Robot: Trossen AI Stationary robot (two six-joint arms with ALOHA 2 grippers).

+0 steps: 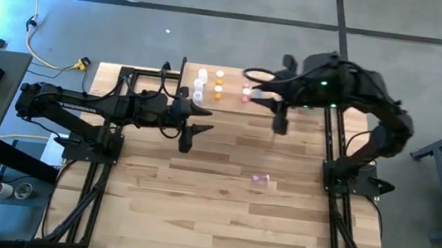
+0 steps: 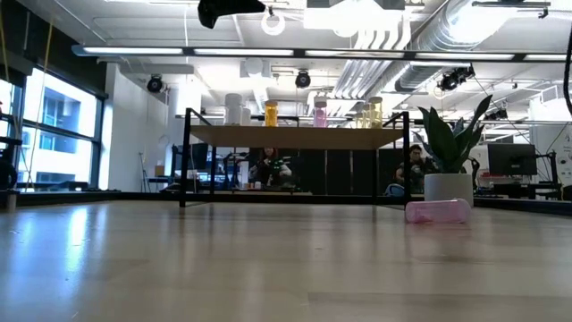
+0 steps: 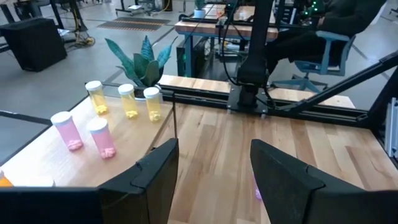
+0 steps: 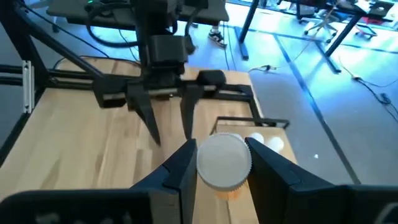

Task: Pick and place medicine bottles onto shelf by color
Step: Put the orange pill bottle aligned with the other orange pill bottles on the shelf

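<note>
Your bottles (image 2: 304,114) are standing in rows on the shelf (image 2: 295,136) | one bottle (image 2: 437,211) is lying on the table (image 1: 221,199), well apart from that shelf

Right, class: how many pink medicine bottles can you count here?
3. One pink bottle and a second pink bottle stand on the shelf; a third pink bottle lies on the table. More may be hidden.

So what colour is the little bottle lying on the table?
Pink: the fallen bottle lies on its side, clearest in the low view.
</note>
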